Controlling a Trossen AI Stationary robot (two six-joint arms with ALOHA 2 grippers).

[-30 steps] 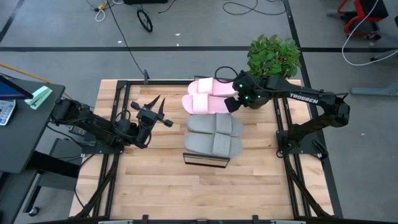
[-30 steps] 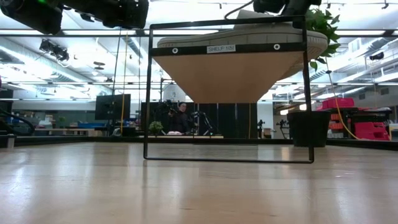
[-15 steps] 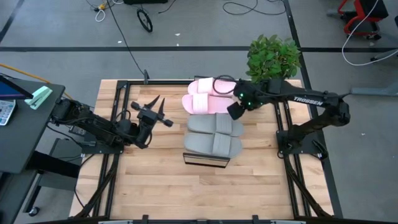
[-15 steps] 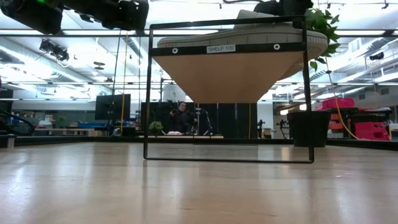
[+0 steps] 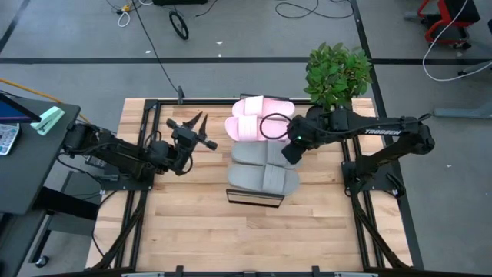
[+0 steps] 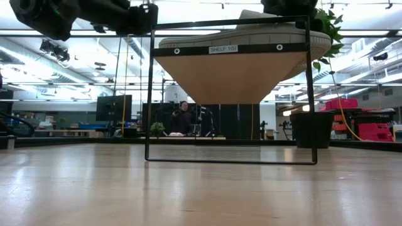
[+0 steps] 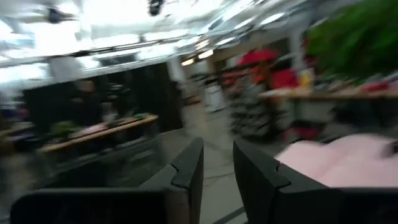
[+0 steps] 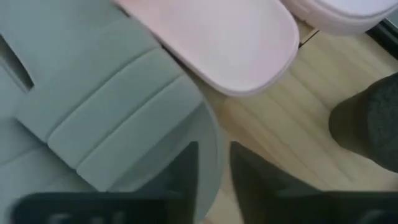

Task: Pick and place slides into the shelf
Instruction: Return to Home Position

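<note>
Four slides lie side by side on the shelf [image 5: 254, 198] in mid-table: two pink ones [image 5: 257, 108] [image 5: 246, 128] toward the far end and two grey ones [image 5: 265, 156] [image 5: 264, 181] toward the near end. My right gripper [image 5: 288, 151] hovers at the right end of the farther grey slide [image 8: 118, 137], its fingers a narrow gap apart with nothing between them. Left of the shelf, my left gripper [image 5: 201, 131] is in the air, pointing past the left end of the pink slides [image 7: 348, 162]. Its fingers also stand a narrow gap apart and hold nothing. My right gripper's fingertips [image 8: 186, 168] stand right at the rounded end of the farther grey slide [image 8: 208, 134], coming from the table's right and slanting down. I cannot tell whether they touch it. The slide lies flat on the shelf.
A potted plant [image 5: 338, 73] stands at the far right corner, close behind my right arm; its dark pot [image 8: 367, 124] shows beside the pink slides. A black cable loop [image 5: 269, 127] hangs over the pink slide. In the low view the shelf's frame [image 6: 229, 160] stands on bare wood.
My right gripper has moved from the right end of the pink slides toward the table's near edge, to the right end of the farther grey slide. My left gripper has shifted a little toward the far edge and turned slightly. All the slides have stayed in place.
</note>
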